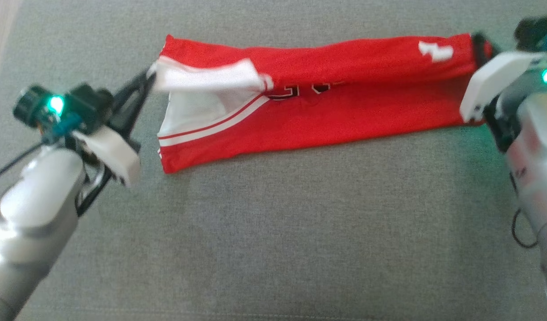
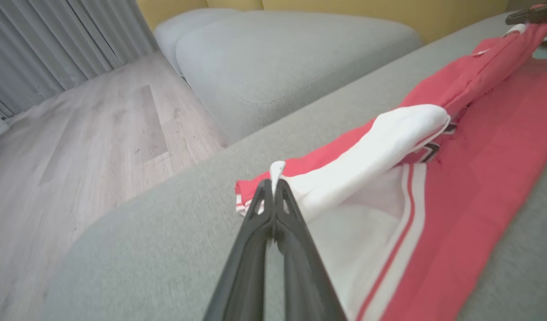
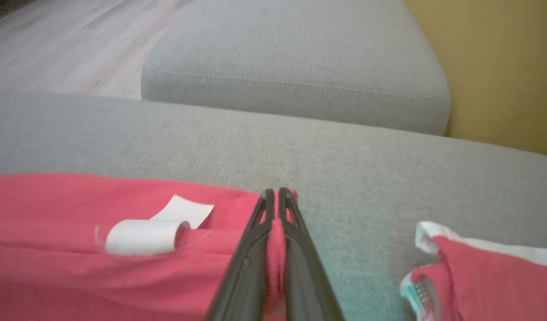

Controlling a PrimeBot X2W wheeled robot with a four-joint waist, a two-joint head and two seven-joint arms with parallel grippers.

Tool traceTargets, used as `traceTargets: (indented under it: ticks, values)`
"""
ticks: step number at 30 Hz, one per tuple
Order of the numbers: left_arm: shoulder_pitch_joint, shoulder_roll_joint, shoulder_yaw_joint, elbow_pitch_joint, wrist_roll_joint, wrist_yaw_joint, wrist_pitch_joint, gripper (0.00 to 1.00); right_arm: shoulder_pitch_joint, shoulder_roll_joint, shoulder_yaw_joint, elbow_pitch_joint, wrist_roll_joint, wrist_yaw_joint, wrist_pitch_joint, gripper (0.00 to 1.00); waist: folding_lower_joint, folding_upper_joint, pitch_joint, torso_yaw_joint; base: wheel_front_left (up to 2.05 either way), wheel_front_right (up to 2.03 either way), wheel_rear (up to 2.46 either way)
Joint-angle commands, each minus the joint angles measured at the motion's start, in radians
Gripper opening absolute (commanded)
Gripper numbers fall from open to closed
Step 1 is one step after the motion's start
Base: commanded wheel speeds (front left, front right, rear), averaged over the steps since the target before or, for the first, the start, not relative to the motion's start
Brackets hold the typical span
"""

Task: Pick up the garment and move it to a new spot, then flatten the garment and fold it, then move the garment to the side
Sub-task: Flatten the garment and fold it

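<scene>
**Slip risk: garment (image 1: 344,107) strung btw two grips, fold half laid**

Grey cushion (image 1: 273,232) is the work surface, w/ wood floor (image 2: 99,133) beyond its edge. The red garment w/ white trim lies as a long band across the cushion's far half. It looks doubled lengthwise: upper edge raised btw the arms, lower layer flat on the fabric.

Left gripper (image 1: 144,87): fingers together, clamped on the white hem at the band's left end. Only a sliver of cloth shows past the tips. Right gripper (image 1: 478,44): fingers together, pinching red cloth at the right end, a ridge of it running down btw them.

White flap (image 1: 211,76) sags from the left grip, twisted over the lettering. Small white patch (image 3: 144,236) near the right grip is curled.

Risks, my read:
- Left pinch is thin, so any extra pull apart prob. strips the hem out & that end drops.
- Arms not lowering level → skewed crease.
- Flap laid down as is → lump trapped inside the fold, needs a redo.
- Dragging too far sideways could carry cloth over the cushion edge to the floor.
</scene>
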Motion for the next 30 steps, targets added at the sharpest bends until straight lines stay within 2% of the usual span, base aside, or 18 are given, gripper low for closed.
traceTargets:
  ticks: [1,12,21,22,23,24,27,30]
  values:
    - [-0.016,0.06,0.028,-0.029,-0.014,0.002,0.015,0.0,0.019,-0.004,0.042,-0.035,0.017,-0.001,0.018,0.0,0.0001,0.0,-0.008,0.0,0.0,0.0,0.0]
    - [0.09,0.108,-0.029,-0.108,-0.041,0.016,0.153,0.0,0.119,-0.093,0.308,-0.168,0.176,-0.001,0.227,0.0,0.0001,0.0,-0.033,-0.033,0.0,0.0,0.0]
    - [0.126,0.116,-0.04,-0.125,-0.067,0.03,0.197,0.0,0.158,-0.17,0.442,-0.265,0.295,-0.001,0.341,0.0,0.0001,0.0,-0.049,-0.051,0.0,0.0,0.0]
    - [0.131,0.116,-0.04,-0.123,-0.073,0.032,0.202,0.15,0.158,-0.179,0.45,-0.273,0.295,-0.001,0.335,1.0,0.0001,0.0,-0.052,-0.052,0.0,0.0,0.0]
    - [0.132,0.114,-0.038,-0.125,-0.075,0.037,0.198,0.47,0.158,-0.18,0.451,-0.277,0.305,-0.001,0.334,1.0,0.0001,0.0,-0.056,-0.052,0.0,0.0,0.0]
    - [0.128,0.105,-0.025,-0.124,-0.067,0.068,0.166,1.0,0.152,-0.178,0.439,-0.286,0.332,-0.001,0.322,1.0,0.0001,0.0,-0.068,-0.053,0.0,0.0,0.0]
    - [0.122,0.079,0.005,-0.125,-0.069,0.11,0.099,1.0,0.129,-0.172,0.417,-0.295,0.351,-0.001,0.287,1.0,0.0001,0.0,-0.089,-0.057,0.0,0.0,0.0]
    - [0.12,0.043,0.063,-0.13,-0.091,0.165,-0.001,1.0,0.105,-0.147,0.362,-0.303,0.371,-0.001,0.194,1.0,0.0001,0.0,-0.117,-0.06,0.0,0.0,0.0]
